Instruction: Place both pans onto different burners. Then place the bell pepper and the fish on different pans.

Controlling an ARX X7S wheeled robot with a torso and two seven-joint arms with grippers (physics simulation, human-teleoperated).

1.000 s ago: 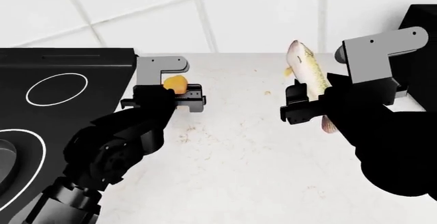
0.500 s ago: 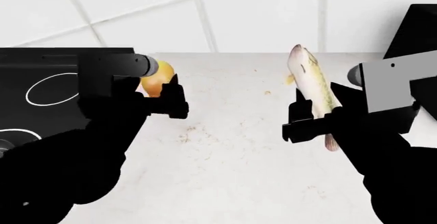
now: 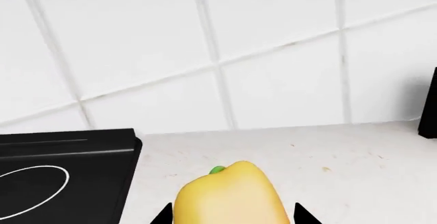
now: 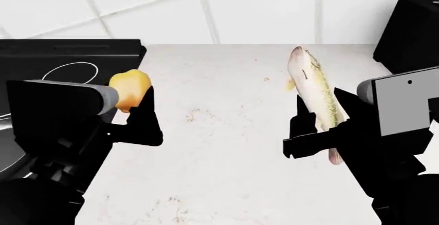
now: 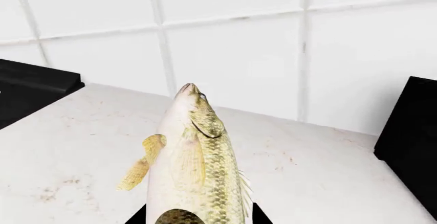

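Since the earlier head frames the left end effector (image 4: 137, 113) has swung further toward the black glass cooktop (image 4: 41, 63), carrying the bell pepper (image 4: 129, 90) with it; the right end effector (image 4: 312, 132) has barely shifted. Lumpy, glossy and yellow-orange, the pepper sits pinched between the left fingers, its green stem tip showing in the left wrist view. The right fingers are clamped on the fish (image 4: 317, 97), scaly olive back and pale belly, head raised above the speckled white counter (image 4: 226, 173). Its tail shows below the right fingers. No white ring on the cooktop is fully visible.
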